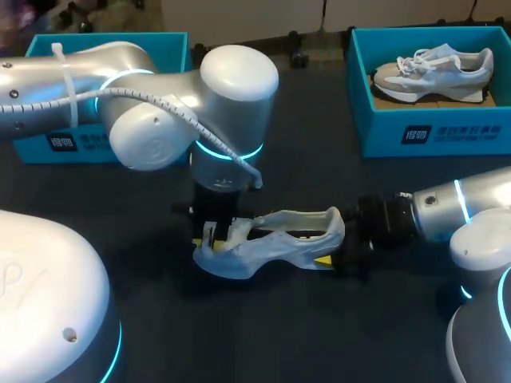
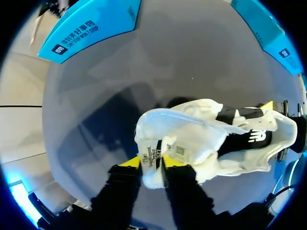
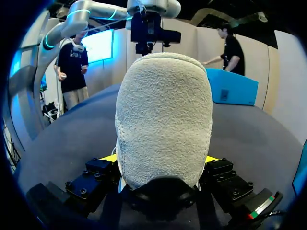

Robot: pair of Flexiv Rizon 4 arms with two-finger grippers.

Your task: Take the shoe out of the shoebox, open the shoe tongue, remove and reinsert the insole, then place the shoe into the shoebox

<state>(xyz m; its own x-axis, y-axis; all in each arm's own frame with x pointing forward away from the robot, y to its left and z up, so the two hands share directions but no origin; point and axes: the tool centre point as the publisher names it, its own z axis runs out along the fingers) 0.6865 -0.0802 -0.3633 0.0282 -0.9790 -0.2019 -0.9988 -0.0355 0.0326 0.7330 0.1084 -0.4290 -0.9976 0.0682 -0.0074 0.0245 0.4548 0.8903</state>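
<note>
Shoe (image 1: 279, 239) lying on the table (image 1: 319, 335).
Right jaws are steadying its heel (image 3: 163, 120); left jaws are releasing the tongue (image 2: 175, 143).

A robotics lab: my left arm (image 1: 120, 104) and right arm (image 1: 471, 203) over a dark test table (image 1: 303, 327).

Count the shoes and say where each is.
2. A white shoe lies mid-table in both arms' jaws; a grey shoe sits in the back-right shoebox. The back-left shoebox is mostly hidden.
</note>
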